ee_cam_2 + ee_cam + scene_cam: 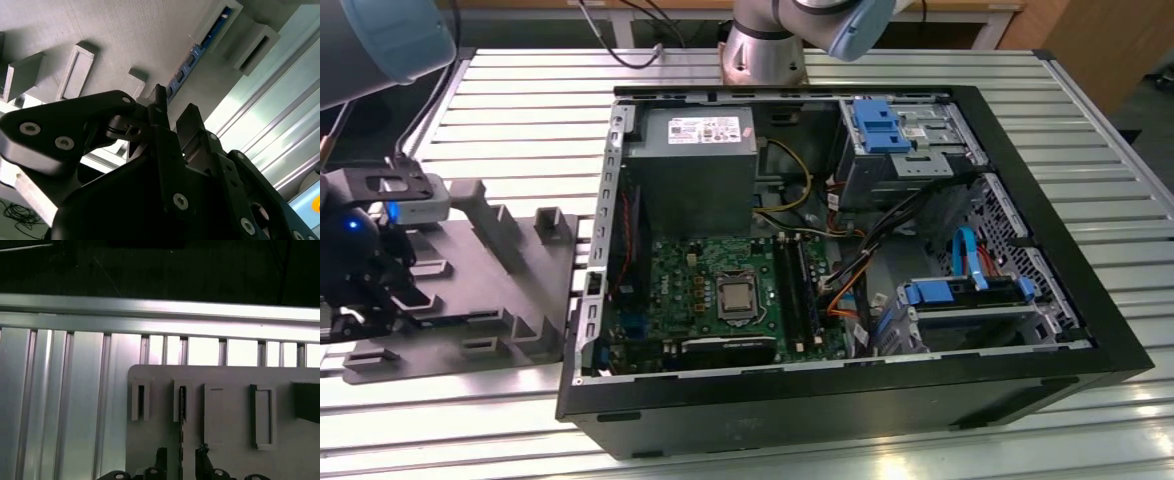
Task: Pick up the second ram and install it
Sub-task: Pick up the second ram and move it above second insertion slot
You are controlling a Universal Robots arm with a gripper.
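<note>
The second ram (182, 405) stands on edge in a narrow slot of the grey holder (225, 377), showing as a thin dark strip. In the second wrist view the ram (192, 52) runs as a bluish-dark edge toward the fingers. My gripper (181, 458) is open, with one black finger (161, 458) on each side of the ram's near end and a small gap to each. In the exterior view the gripper (376, 298) hangs low over the holder (494, 300) at the exterior view's left. The black fingertips (190, 116) straddle the strip.
An open black computer case (1067, 330) lies to the exterior view's right of the holder, with a green motherboard (694, 280), long black memory slots (795, 290), a grey power supply (694, 150) and blue drive brackets (878, 125). All rest on a ribbed aluminium table (520, 120).
</note>
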